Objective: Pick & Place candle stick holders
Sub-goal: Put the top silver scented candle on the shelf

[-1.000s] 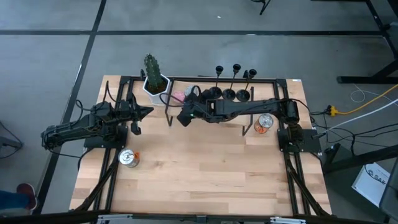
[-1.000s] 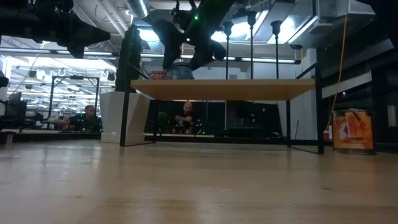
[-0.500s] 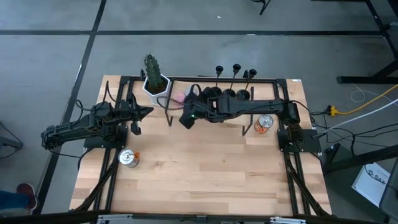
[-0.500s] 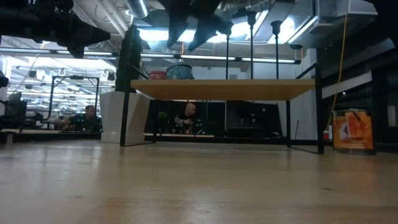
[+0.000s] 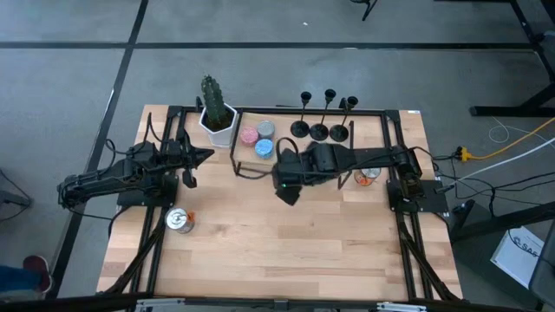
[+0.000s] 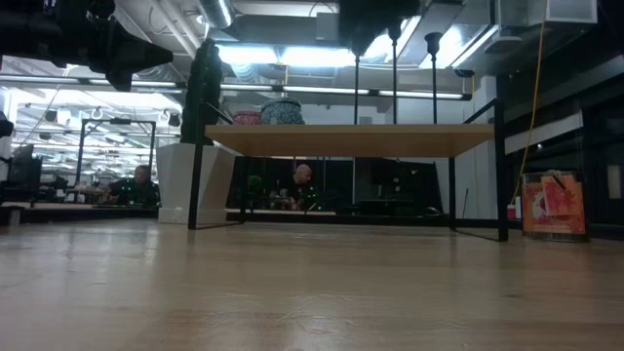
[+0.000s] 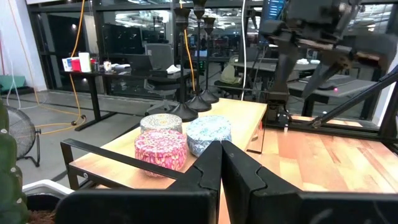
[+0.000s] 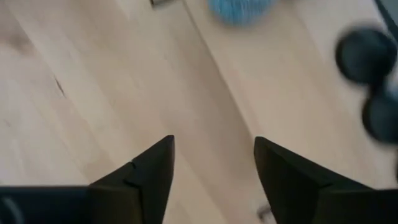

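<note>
1. My right jaws (image 5: 287, 192) hang over bare wood near the tabletop (image 5: 277, 251) middle, just in front of the raised shelf (image 5: 381, 147). They stand apart w/ nothing between them; the right wrist view shows only planks in the gap.
2. My left jaws (image 5: 208, 155) sit at the left side of the tabletop, pressed together, tips touching in the left wrist view, holding nothing. They point toward the shelf's left end.
3. Three candle stick holders (image 5: 319, 130) stand upright in a row at the back of the shelf, round bases close side by side, thin stems up, cups on top. Not touched by either arm; my right jaws are in front of them, apart.
4. Three small tins on the shelf's left part: pink tin (image 5: 248, 136), grey tin (image 5: 265, 129), blue tin (image 5: 264, 148), clustered close.
5. Potted cactus (image 5: 213, 108) at the back-left corner, white pot.
6. One can (image 5: 179, 220) front-left on the tabletop; another can (image 5: 368, 173) under my right arm by the shelf's right end.
</note>
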Available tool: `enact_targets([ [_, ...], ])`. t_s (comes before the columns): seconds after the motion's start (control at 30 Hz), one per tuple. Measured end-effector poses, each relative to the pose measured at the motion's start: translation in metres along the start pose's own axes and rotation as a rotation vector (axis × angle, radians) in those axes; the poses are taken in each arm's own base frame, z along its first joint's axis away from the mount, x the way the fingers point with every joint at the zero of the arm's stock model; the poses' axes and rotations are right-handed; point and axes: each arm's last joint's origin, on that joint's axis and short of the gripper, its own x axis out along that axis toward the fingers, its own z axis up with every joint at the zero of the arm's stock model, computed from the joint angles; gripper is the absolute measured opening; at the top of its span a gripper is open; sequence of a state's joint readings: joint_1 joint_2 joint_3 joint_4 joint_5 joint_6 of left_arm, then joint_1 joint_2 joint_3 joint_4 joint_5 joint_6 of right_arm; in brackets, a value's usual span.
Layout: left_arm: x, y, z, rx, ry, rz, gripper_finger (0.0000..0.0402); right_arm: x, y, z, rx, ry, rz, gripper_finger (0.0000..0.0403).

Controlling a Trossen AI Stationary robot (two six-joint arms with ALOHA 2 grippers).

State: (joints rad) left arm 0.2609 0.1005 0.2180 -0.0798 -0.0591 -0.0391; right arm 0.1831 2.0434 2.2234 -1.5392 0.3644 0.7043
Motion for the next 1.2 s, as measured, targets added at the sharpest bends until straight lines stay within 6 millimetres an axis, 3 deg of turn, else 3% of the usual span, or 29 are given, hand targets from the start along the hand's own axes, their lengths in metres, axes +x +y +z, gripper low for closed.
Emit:
enact_targets([
  [0.33,0.0,0.0,0.0,0.0,0.001,0.0,0.0006,-0.025,0.019,-0.037,-0.013,0.072,0.089,0.0168],
  [0.53,0.0,0.0,0.0,0.0,0.0,0.0,0.0006,-0.044,0.021,-0.064,-0.035,0.008,0.061,0.0168],
  [0.67,0.0,0.0,0.0,0.0,0.0,0.0,0.0006,-0.049,0.01,-0.083,-0.028,-0.026,0.01,0.0168],
  [0.93,0.0,0.0,0.0,0.0,0.0,0.0,0.0006,-0.032,-0.031,-0.129,0.116,0.071,-0.072,0.0167],
  [1.2,0.0,0.0,0.0,0.0,0.0,0.0,0.0006,-0.007,-0.05,-0.175,0.208,0.152,0.012,0.0167],
])
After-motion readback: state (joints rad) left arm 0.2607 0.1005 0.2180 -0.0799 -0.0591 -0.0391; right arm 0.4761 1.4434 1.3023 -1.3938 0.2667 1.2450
